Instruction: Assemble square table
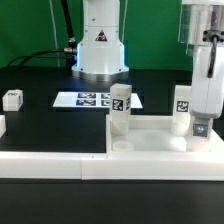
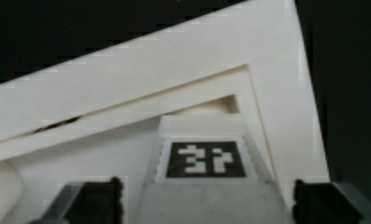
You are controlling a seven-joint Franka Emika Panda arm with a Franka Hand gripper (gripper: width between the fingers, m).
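Standing by the bench here: the gripper (image 1: 200,128) is down low at the tabletop (image 1: 150,136), by its front corner on the exterior view's right, and it's open. The wrist view shows it best. Both dark fingers (image 2: 97,202) stand clear of the tagged leg (image 2: 207,150) with a gap either side, so nothing is gripped. That leg stands upright in the corner.

Two more legs are upright in the back corners. The other front corner looks empty to me. The tabletop lies flat on the black table right beside the wall strip (image 1: 50,165); I can't tell if they touch. The marker board (image 1: 90,99) is behind it, and a loose leg (image 1: 12,98) sits well apart on the exterior view's left.

So, roughly three quarters of the way by my reckoning. Here's what bugs me:

- I can't tell how firmly the tagged leg is seated. If it's only partly in, even a light brush could tilt it or pop it out.
- The gaps beside the fingers aren't generous. If the arm pulls away a bit crooked, a finger clips the leg.
- The tabletop looks like light plastic. A sideways nudge through the leg could slide the whole thing, and then the empty front corner isn't where the arm expects it.
- Fetching the loose leg means a long trip across. A sloppy pickup there means a crooked insert here.
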